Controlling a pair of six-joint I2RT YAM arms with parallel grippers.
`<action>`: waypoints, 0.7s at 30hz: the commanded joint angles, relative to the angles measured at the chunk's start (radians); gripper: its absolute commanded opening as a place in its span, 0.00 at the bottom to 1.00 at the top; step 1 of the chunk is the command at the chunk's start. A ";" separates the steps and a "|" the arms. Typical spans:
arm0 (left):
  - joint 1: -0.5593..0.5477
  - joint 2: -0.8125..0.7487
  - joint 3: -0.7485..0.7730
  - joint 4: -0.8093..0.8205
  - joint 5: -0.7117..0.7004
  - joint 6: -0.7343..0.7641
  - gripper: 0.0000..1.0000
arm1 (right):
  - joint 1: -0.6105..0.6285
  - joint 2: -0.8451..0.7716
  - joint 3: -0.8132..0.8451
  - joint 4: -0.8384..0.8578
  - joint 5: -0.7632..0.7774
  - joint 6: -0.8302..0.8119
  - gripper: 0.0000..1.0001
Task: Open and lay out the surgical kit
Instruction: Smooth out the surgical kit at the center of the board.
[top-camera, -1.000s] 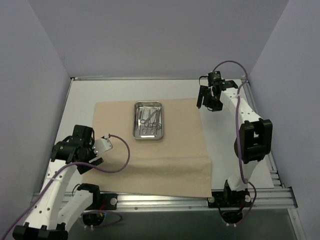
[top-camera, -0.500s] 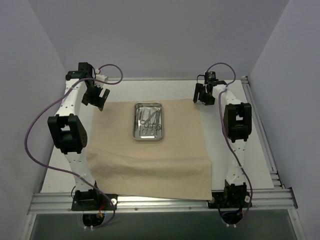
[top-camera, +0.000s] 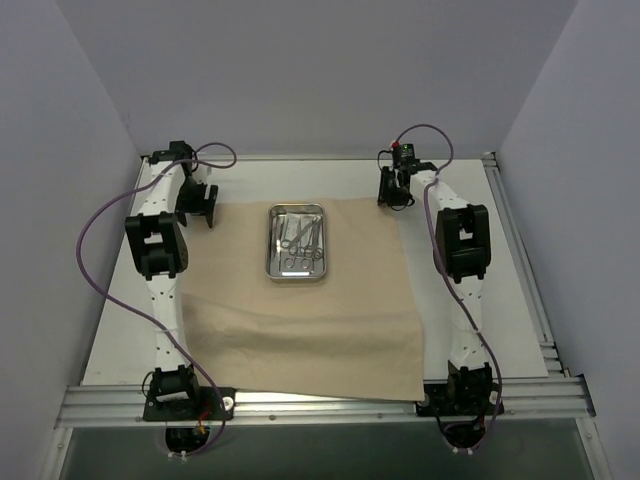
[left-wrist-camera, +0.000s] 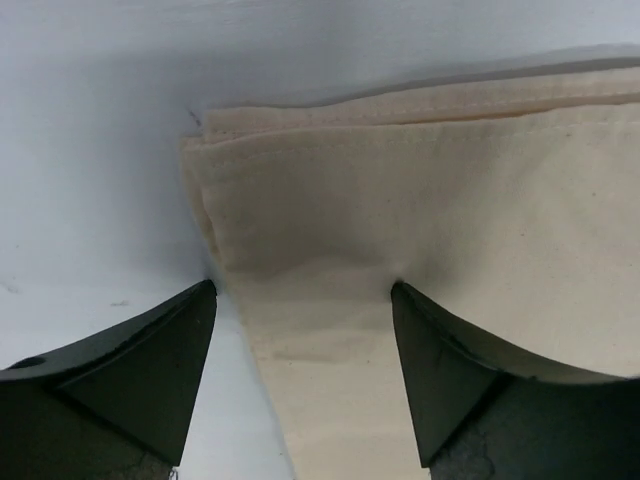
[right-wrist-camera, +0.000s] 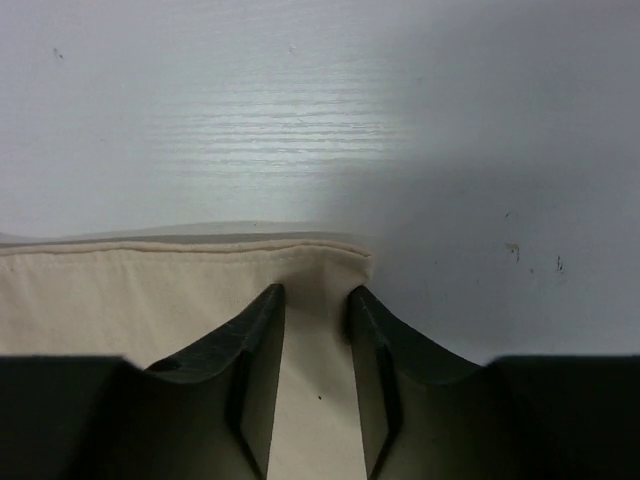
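Straddled far-left corner of beige cloth wrap (top-camera: 300, 320) with left gripper (left-wrist-camera: 300, 290) spread wide; flanked far-right corner with right gripper (right-wrist-camera: 313, 292) narrowed, pinch unclear. Carried steel tray (top-camera: 269, 245) of clamps (top-camera: 300, 238) on far half.

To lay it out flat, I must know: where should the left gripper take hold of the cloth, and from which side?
The cloth: its far left corner, from above. The edge there lies doubled on the table, and the open left gripper straddles it.

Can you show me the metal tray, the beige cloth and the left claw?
steel tray (top-camera: 270, 245): top view, its left rim.
cloth wrap (top-camera: 300, 335): top view, bare stretch nearer than the tray.
left gripper (left-wrist-camera: 302, 288): left wrist view, midway between its fingertips.
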 joint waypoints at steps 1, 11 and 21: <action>0.008 0.032 0.029 -0.010 0.053 -0.037 0.79 | 0.012 0.045 -0.012 -0.034 -0.039 0.025 0.22; 0.006 0.060 0.092 0.126 0.208 -0.019 0.02 | -0.100 0.071 0.078 0.061 -0.085 0.200 0.00; -0.032 0.107 0.259 0.286 0.037 -0.049 0.02 | -0.175 0.186 0.318 0.143 -0.045 0.301 0.00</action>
